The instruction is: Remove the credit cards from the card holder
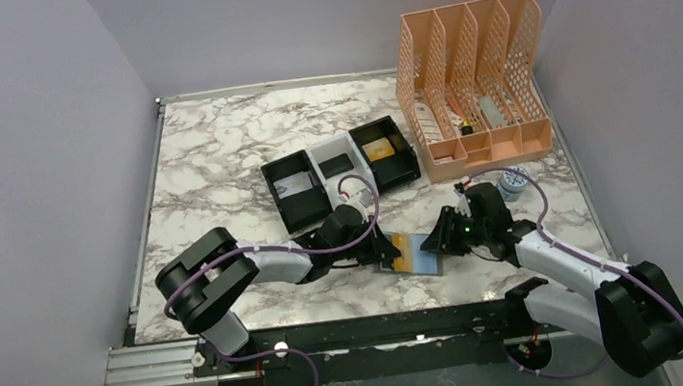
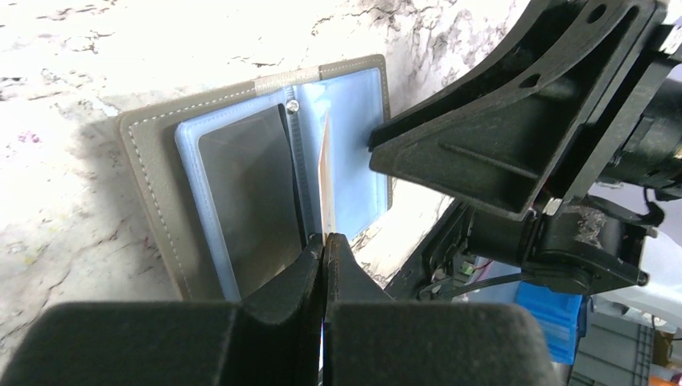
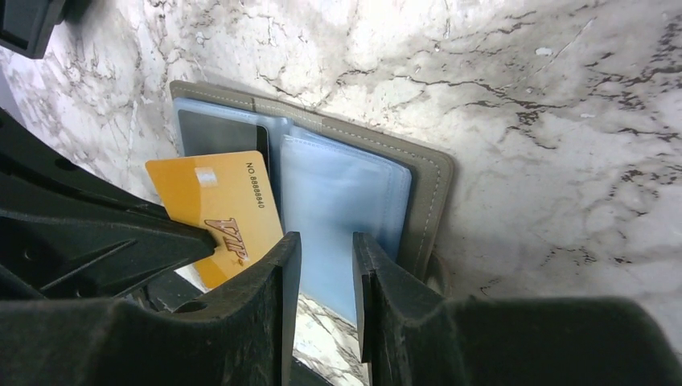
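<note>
At table's [image 1: 218, 168] near edge: gold card [image 3: 217, 205] partly out of card holder [image 3: 418, 185], L gripper [image 2: 324, 241] pinched shut on it; R gripper [image 3: 326, 241] part-open, holding nothing; dark card [image 3: 221, 133] left inside.

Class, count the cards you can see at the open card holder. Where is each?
2. A gold card, pinched by the left gripper, sticks partly out of the card holder; a dark card sits tucked inside it. Others may be hidden.
</note>
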Available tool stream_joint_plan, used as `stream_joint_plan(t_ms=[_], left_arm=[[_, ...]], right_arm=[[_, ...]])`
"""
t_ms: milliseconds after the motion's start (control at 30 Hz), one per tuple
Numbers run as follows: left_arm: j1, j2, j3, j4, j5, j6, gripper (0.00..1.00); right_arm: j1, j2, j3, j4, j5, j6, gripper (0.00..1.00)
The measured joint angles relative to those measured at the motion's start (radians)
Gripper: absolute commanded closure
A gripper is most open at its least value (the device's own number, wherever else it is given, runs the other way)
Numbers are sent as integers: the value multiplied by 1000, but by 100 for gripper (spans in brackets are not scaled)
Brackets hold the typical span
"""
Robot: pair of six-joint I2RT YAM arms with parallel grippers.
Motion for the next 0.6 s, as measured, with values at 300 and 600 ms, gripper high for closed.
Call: stream_joint_plan(t_ms=[300, 600], left_arm=[[3, -149, 27, -245, -77, 111, 100], [6, -322, 47, -403, -195, 185, 100]], right_arm=[[0, -56, 68, -39, -40, -68, 69], [0, -2, 74, 69, -196, -79, 70]])
